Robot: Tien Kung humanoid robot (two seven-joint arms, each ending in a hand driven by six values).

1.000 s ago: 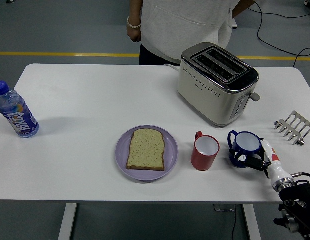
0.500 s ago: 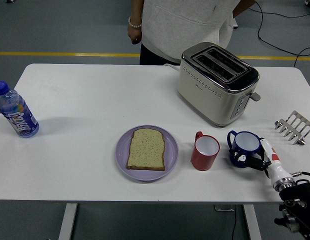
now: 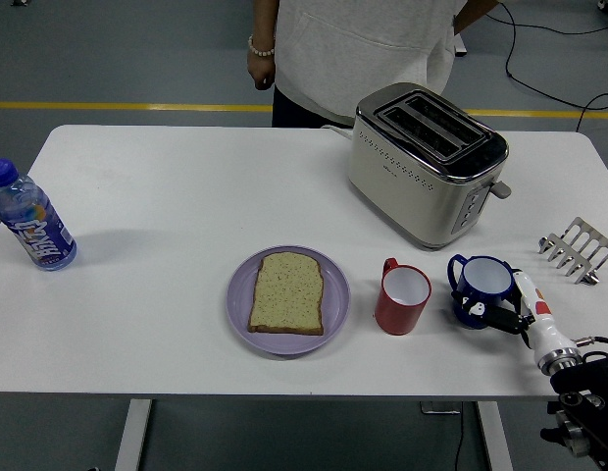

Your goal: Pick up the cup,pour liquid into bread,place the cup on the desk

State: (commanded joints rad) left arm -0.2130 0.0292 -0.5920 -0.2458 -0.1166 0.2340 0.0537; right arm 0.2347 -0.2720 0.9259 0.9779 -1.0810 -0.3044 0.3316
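A dark blue cup (image 3: 482, 285) stands on the white table (image 3: 186, 196) at the front right. My right hand (image 3: 504, 310) comes in from the lower right corner. Its black fingers (image 3: 495, 319) curl around the cup's near side and a white finger (image 3: 532, 302) lies along its right side. The cup rests on the table. A red cup (image 3: 402, 297) stands just left of it. A slice of bread (image 3: 287, 291) lies on a purple plate (image 3: 240, 314) left of the red cup. My left arm is out of view.
A steel toaster (image 3: 427, 162) stands behind the cups. A metal toast rack (image 3: 577, 249) is at the right edge. A blue-capped water bottle (image 3: 31, 229) lies at the far left. A person (image 3: 363, 49) stands at the far side, hands off the table.
My right hand and the blue cup have shifted a few pixels to the right. The person's hand has moved slightly.
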